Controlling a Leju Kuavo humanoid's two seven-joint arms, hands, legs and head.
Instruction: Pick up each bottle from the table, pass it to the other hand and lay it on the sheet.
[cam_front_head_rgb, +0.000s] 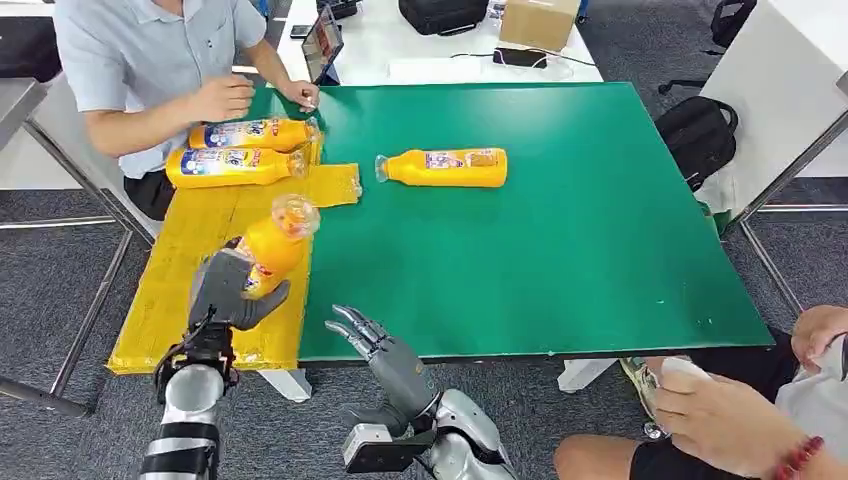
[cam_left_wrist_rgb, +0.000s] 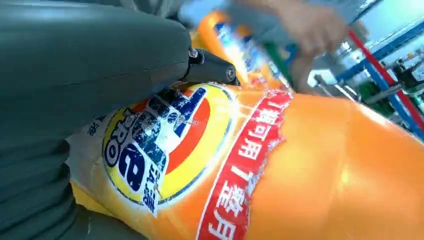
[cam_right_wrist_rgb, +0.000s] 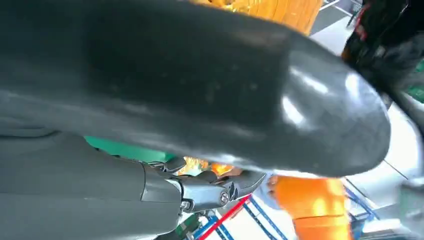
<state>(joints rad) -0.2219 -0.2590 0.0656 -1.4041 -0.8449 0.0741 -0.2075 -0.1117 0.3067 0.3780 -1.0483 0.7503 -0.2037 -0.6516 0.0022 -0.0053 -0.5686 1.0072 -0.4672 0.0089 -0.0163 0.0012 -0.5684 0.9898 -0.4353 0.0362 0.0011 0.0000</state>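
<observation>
Left hand (cam_front_head_rgb: 232, 292): grey, wrapped around the lower body of a held bottle (cam_front_head_rgb: 272, 247), which is raised above the near part of the yellow sheet (cam_front_head_rgb: 205, 262) and tilted, its clear cap end pointing away from the robot. In the left wrist view the held bottle (cam_left_wrist_rgb: 280, 170) is seen as orange plastic with a round yellow, red and blue logo label and a red band printed with white characters; the thumb (cam_left_wrist_rgb: 90, 65) is pressed along its side.

Yellow sheet: laid over the left part of the green tabletop (cam_front_head_rgb: 560, 230), its near edge hanging at the tabletop's front.

Two bottles on the sheet: a farther bottle (cam_front_head_rgb: 252, 134) and a nearer bottle (cam_front_head_rgb: 236, 166), both orange-yellow with blue and white labels, laid on their sides just beside each other at the far end of the sheet, caps to the right.

Person's hand (cam_front_head_rgb: 222, 98): held just beyond the farther bottle.

Right hand (cam_front_head_rgb: 372, 340): at the tabletop's front edge, fingers spread apart and extended, nothing held.

Fourth bottle (cam_front_head_rgb: 443, 167): same orange plastic, laid on its side on the bare green tabletop, right of the sheet, clear cap pointing left.
</observation>
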